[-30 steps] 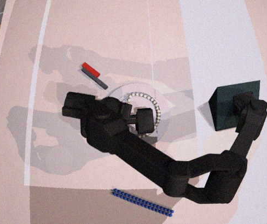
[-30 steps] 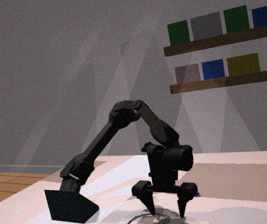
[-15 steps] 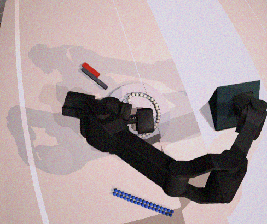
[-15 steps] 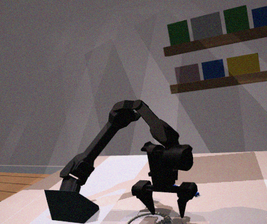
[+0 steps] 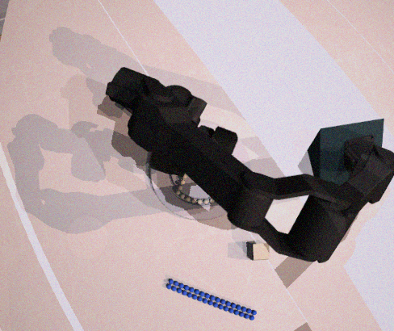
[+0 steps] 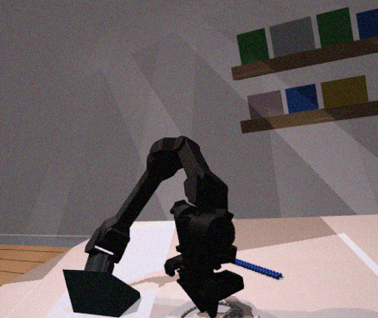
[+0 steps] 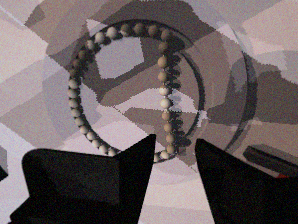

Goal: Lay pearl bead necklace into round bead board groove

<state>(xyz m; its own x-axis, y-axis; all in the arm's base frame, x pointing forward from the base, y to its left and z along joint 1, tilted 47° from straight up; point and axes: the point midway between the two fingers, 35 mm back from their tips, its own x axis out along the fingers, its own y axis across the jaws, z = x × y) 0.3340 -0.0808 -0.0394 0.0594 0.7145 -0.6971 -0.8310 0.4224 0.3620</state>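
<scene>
The pearl bead necklace (image 7: 75, 100) (image 5: 186, 197) lies on the round bead board (image 7: 247, 90) (image 5: 158, 198). In the wrist view its left and top arc follows the circular groove, while its right part runs straight down inside the ring, off the groove. My gripper (image 7: 175, 141) (image 6: 210, 309) hovers just over the near edge of the board. Its fingers stand apart, with the necklace's lower end just past the tips and nothing gripped between them. In the top view the arm hides the fingers and most of the board.
A strand of blue beads (image 5: 211, 299) (image 6: 258, 268) lies on the table away from the board. A small tan block (image 5: 257, 250) sits near the arm's elbow. The dark base block (image 5: 332, 149) (image 6: 94, 291) holds the arm. A dark bar (image 7: 270, 157) lies beside the board.
</scene>
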